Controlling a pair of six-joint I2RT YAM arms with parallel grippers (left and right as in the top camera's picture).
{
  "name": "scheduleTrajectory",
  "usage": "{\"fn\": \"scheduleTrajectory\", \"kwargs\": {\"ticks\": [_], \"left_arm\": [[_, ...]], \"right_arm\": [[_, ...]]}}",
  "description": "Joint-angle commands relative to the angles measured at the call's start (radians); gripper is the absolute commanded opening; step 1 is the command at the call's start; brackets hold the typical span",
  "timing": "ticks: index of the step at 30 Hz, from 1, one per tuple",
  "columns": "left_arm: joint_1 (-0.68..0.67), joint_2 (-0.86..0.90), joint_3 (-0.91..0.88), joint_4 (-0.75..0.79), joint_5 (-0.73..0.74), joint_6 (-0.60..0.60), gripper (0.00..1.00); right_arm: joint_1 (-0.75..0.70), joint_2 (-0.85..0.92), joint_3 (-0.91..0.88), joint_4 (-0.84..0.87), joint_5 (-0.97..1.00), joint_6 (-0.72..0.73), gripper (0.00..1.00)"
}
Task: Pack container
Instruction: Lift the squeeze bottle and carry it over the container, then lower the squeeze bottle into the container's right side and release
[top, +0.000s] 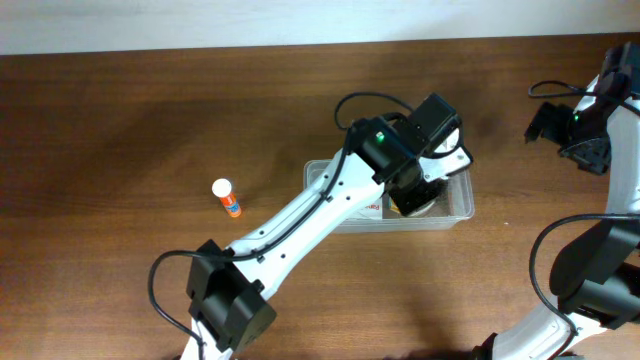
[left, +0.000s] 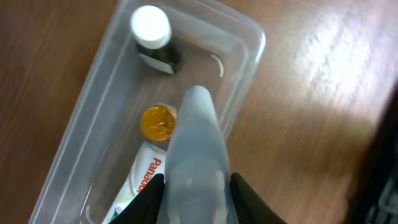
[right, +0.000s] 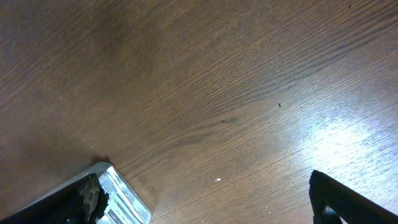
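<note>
Right of counter centre, left gripper clamps a pale bottle above the container; right gripper stands spread, empty.

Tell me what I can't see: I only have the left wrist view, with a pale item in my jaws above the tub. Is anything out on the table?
Observer: Yes. One small bottle, with a white cap and an orange body, lies on the table on the left-arm side of the container, apart from it.
Operator: Where is the right arm?
Observer: The right gripper hangs far off on the right side, toward the back, well away from the container.
Operator: Is it holding anything?
Observer: No. In the right wrist view its jaws stand wide apart over bare wood.
</note>
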Motion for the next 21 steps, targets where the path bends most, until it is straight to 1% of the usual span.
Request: {"fn": "scheduleTrajectory", "kwargs": {"ticks": [1,5,9,21], "left_arm": [[0.004,0.038,0.019,-0.015,0.091,0.171,0.21],[0.004,0.071,0.019,-0.05,0.09,0.241,0.21],[0.004,0.097,0.019,-0.049,0.113,0.278,0.21],[0.004,0.103,0.019,0.043,0.116,0.387,0.22]], "right_arm": [[0.0,0.003,-0.002,0.001,0.001,0.012,0.98],[0.0,0.003,-0.002,0.001,0.001,0.012,0.98],[0.0,0.003,-0.002,0.001,0.001,0.012,0.98],[0.0,0.003,-0.002,0.001,0.001,0.012,0.98]]}}
